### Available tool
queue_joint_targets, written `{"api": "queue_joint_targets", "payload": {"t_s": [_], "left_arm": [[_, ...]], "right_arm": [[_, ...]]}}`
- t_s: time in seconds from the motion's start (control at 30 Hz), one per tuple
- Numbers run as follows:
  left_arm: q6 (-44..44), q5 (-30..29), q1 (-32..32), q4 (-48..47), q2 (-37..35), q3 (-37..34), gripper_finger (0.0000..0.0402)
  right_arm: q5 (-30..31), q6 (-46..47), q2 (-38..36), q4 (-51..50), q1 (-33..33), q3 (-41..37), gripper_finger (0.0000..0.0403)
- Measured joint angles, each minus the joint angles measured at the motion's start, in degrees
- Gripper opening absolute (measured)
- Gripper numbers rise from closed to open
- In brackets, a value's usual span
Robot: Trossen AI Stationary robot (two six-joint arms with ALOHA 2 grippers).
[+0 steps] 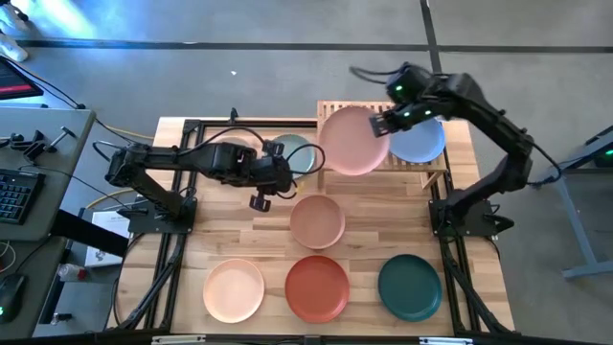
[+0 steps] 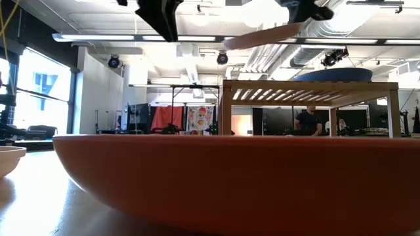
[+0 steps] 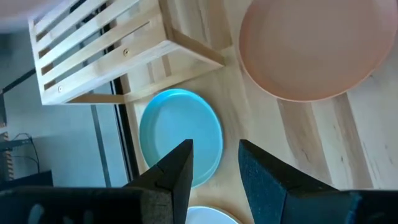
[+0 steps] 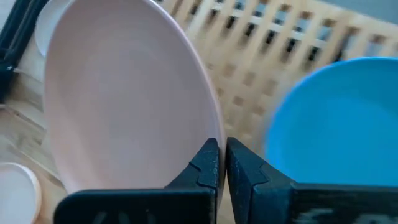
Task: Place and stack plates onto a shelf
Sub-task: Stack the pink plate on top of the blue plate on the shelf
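Note:
My right gripper [image 1: 381, 123] is shut on the pink plate [image 1: 352, 141], which hangs tilted over the left half of the slatted wooden shelf [image 1: 330, 107]. The blue plate [image 1: 421, 142] lies flat on the shelf's right half. My left gripper [image 1: 261, 199] hovers open above the table, beside the pale sage plate [image 1: 299, 153] and the off-white plate [image 1: 244, 142], which my left arm partly hides. The tan-pink plate [image 1: 317, 220] lies mid-table. Peach [image 1: 233, 290], orange-red [image 1: 317, 287] and dark green [image 1: 410, 286] plates line the near edge. My right gripper pinches the pink plate's rim [image 4: 210, 132] between its two fingers, on the side toward the table's right edge. The fingers come from the right, slanting down. The plate is lifted clear and tilted, its free side [image 2: 239, 43] lower than the held side, above the shelf top [image 2: 308, 88].
The shelf stands at the table's far edge on legs [image 2: 226, 111], with open room under it. In the low view the orange-red plate [image 2: 230, 177] fills the foreground. A person [image 2: 307, 121] sits in the room beyond. A desk with a keyboard [image 1: 14, 196] stands left of the table.

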Motion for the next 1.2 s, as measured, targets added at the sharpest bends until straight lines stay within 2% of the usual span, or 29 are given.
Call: {"api": "queue_joint_targets", "payload": {"t_s": [0.37, 0.57, 0.7, 0.93, 1.2], "left_arm": [[-8.97, 0.0, 6.96, -0.15, 0.0, 0.0, 0.0115], [-11.6, 0.05, 9.79, -0.14, 0.0, 0.0, 0.0115], [-11.93, 0.09, 10.59, -0.11, 0.0, 0.0, 0.0115], [-11.94, 0.09, 11.15, 0.27, 0.0, 0.0, 0.0115], [-11.92, 0.15, 11.13, 0.3, 0.0, 0.0, 0.0115]], "right_arm": [[-4.57, -9.28, -5.59, -6.04, -10.97, 0.0, 0.0], [-5.21, -10.16, -8.3, -5.74, -13.65, -1.23, 0.0], [-5.01, -8.39, -12.66, -4.59, -14.27, -9.33, 0.0], [-7.17, -2.27, -23.39, 3.93, -16.56, -24.16, 0.0], [-4.86, 6.91, -35.12, 8.11, -20.69, -34.64, 0.0]]}}
